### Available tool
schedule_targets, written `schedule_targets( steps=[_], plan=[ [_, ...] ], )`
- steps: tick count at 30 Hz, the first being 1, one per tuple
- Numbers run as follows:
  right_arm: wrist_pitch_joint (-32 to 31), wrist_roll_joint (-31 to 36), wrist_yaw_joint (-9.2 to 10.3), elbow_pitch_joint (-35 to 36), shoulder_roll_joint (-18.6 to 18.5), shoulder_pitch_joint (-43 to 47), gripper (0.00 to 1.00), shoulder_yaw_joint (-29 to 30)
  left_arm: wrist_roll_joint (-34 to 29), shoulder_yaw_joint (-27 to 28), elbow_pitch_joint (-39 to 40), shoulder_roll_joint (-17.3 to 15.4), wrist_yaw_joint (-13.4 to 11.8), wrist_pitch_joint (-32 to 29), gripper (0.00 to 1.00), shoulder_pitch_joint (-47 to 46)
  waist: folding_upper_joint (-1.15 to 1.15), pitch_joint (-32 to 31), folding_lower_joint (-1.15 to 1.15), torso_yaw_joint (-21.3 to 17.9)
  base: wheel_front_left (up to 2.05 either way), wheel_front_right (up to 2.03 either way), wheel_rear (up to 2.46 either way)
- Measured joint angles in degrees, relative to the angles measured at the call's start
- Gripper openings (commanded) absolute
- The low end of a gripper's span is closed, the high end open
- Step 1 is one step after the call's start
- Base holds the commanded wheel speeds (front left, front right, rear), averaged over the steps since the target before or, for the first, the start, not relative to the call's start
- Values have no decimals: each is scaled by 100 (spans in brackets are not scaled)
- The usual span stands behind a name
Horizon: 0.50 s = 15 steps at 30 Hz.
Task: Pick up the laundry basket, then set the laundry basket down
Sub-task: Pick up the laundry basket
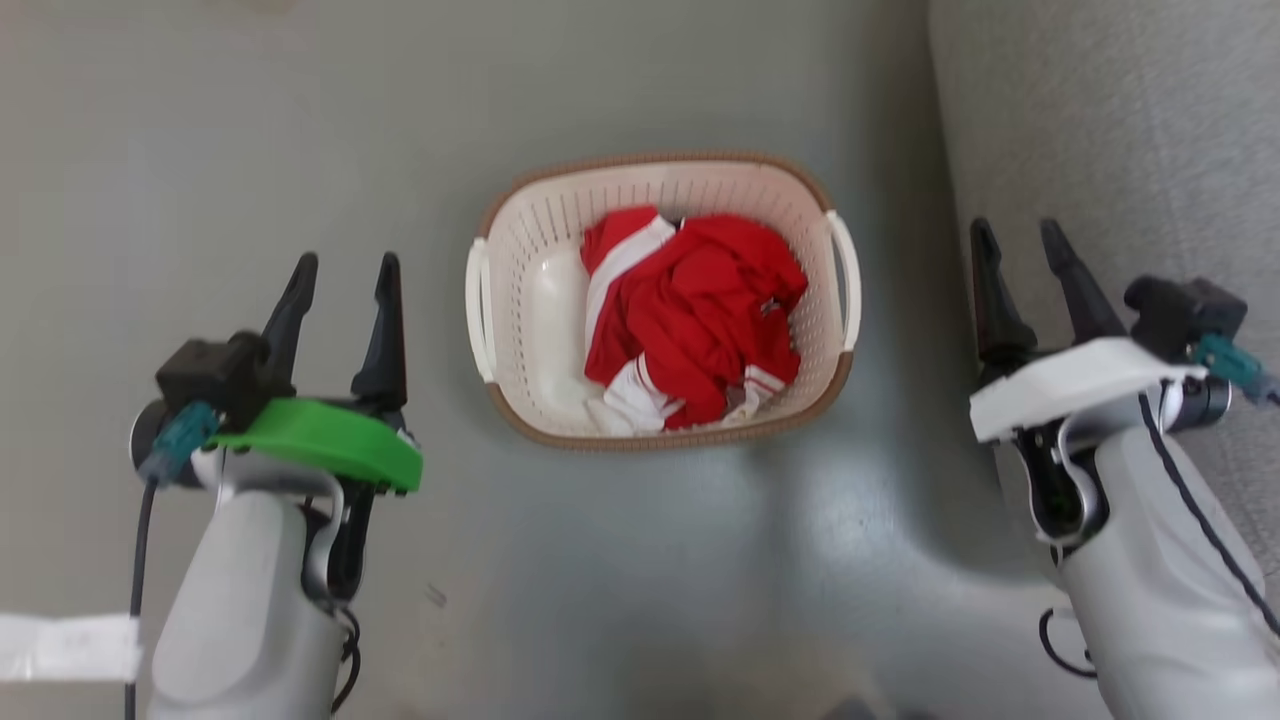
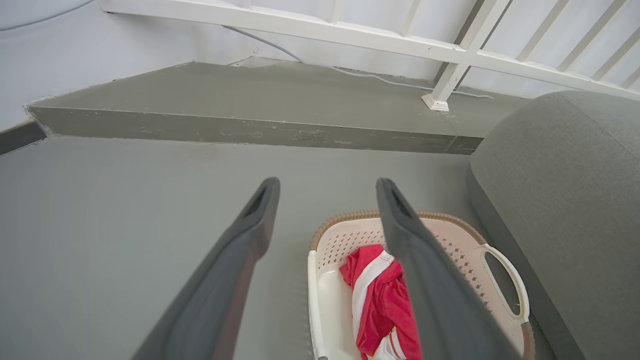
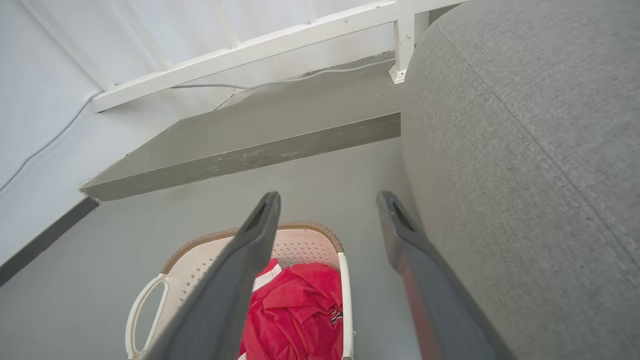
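The laundry basket [image 1: 535, 290] stands on the grey floor at the centre of the head view, cream-white with a brown rim and white loop handles on its left and right sides. Red and white clothes [image 1: 695, 315] lie inside it. My left gripper [image 1: 345, 275] hangs open to the basket's left, well apart from it. To the basket's right my right gripper [image 1: 1020, 245] is open too, clear of the handle. In the left wrist view the basket [image 2: 330, 295] sits low between and right of the fingers [image 2: 250, 235]. The right wrist view has the basket [image 3: 310, 240] at the bottom left.
A grey sofa [image 1: 1120, 130] runs along the right, close to my right gripper. Beyond the basket a low grey step [image 2: 250, 127] crosses the floor, with a white railing [image 2: 450, 55] and a cable behind it. A white strip [image 1: 65, 645] lies at the lower left.
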<state>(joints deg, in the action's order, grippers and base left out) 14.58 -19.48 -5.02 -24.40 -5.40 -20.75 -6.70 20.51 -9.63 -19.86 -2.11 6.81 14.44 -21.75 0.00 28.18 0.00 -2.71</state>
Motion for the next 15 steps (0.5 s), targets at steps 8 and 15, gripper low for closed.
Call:
schedule_targets(
  steps=[8,15],
  plan=[
    [0,41,-19,-530,0,-630,100,-67,51,-218,-549,23,7,-14,100,-633,0,583,0,20,0,0,0],
    [0,107,-53,-1020,1,-1109,100,-146,144,-349,-1104,30,8,-137,100,-1141,0,1069,0,35,0,0,0]
  ],
)
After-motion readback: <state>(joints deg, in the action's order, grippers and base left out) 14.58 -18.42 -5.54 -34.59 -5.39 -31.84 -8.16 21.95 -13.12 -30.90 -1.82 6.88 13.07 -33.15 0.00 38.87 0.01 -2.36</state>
